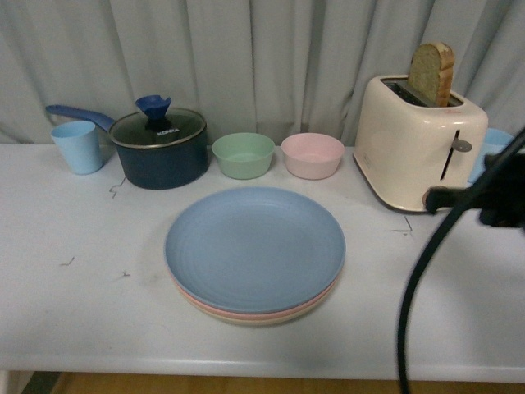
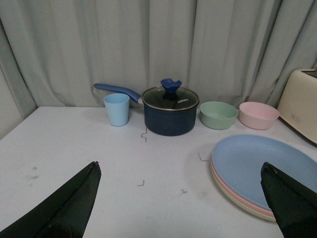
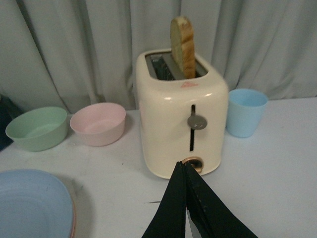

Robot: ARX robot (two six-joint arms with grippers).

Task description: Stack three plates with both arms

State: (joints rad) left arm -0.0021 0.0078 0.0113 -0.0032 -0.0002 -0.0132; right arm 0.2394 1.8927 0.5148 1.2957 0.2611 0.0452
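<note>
Three plates lie stacked in the middle of the table. The blue plate (image 1: 254, 246) is on top, with the pink plate's rim (image 1: 215, 307) showing under it and the beige plate's rim (image 1: 262, 321) at the bottom. My left gripper (image 2: 181, 165) is open above bare table, and the stack (image 2: 262, 168) lies just inside its right finger (image 2: 290, 203). The left arm is not in the front view. My right gripper (image 3: 181, 163) is shut and empty, its tip pointing at the toaster's front, with the blue plate (image 3: 29, 203) off to its side. The right arm (image 1: 492, 193) enters at the right edge, trailing a black cable.
Along the back stand a light blue cup (image 1: 79, 146), a dark blue lidded saucepan (image 1: 160, 148), a green bowl (image 1: 243, 155) and a pink bowl (image 1: 312, 155). A cream toaster (image 1: 414, 148) holding a bread slice (image 1: 432, 72) is at the right, with another blue cup (image 3: 246, 112) beside it.
</note>
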